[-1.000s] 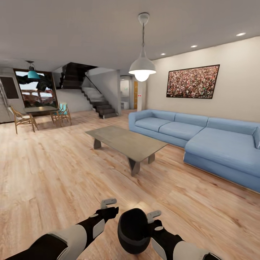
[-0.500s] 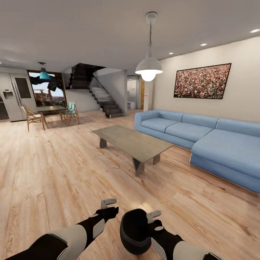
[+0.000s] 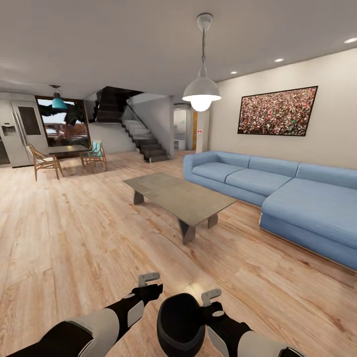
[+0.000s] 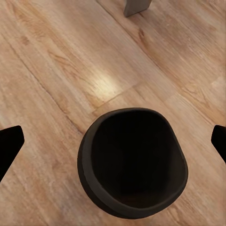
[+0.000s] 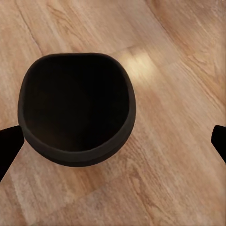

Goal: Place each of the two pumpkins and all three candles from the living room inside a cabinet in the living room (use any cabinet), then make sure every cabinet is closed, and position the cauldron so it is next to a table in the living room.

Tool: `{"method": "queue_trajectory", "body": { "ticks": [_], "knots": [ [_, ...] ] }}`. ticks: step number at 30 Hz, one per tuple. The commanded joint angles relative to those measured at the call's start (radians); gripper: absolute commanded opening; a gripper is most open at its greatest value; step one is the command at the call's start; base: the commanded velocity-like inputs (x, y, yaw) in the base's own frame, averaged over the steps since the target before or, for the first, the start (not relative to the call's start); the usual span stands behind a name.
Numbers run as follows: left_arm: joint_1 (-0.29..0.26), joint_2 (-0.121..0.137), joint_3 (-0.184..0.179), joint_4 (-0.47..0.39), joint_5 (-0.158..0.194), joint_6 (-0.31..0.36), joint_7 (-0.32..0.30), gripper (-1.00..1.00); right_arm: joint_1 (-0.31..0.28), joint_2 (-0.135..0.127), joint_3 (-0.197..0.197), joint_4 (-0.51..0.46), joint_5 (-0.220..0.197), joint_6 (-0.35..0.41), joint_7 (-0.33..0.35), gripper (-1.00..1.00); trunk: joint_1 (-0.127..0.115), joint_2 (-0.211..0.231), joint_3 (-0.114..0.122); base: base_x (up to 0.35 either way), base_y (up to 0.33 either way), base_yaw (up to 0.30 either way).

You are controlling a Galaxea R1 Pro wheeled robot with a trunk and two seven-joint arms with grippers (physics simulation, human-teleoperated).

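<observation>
In the head view, the black cauldron hung low between the left gripper and the right gripper, touching the right one; whether either pincer clamped it I could not tell. The grey table stood well ahead.

In the left wrist view, the cauldron sat between wide-spread fingertips.

In the right wrist view, the cauldron lay toward one fingertip, jaws wide.

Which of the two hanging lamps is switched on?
The big white lamp above the grey coffee table glows; the small teal lamp over the dining table looks unlit.
</observation>
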Motion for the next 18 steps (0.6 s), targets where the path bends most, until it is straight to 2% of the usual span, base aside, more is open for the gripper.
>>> {"method": "queue_trajectory", "body": {
  "ticks": [1,15,18],
  "knots": [
    [-0.002,-0.001,-0.008,0.004,0.007,-0.007,0.001,1.0,-0.001,0.0,0.008,-0.001,-0.007,0.002,-0.005,1.0,0.0,-0.001,-0.001,0.0,0.0,0.0],
    [-0.002,0.004,-0.007,-0.004,0.007,-0.004,-0.001,1.0,-0.001,0.0,0.006,-0.001,-0.009,0.002,-0.004,1.0,0.0,-0.001,-0.001,0.0,0.0,0.0],
    [-0.002,0.007,-0.009,-0.007,0.005,0.045,-0.002,1.0,-0.001,0.0,-0.002,-0.002,-0.015,0.004,0.001,1.0,0.0,-0.001,-0.001,0.0,0.0,0.0]
  ]
}}
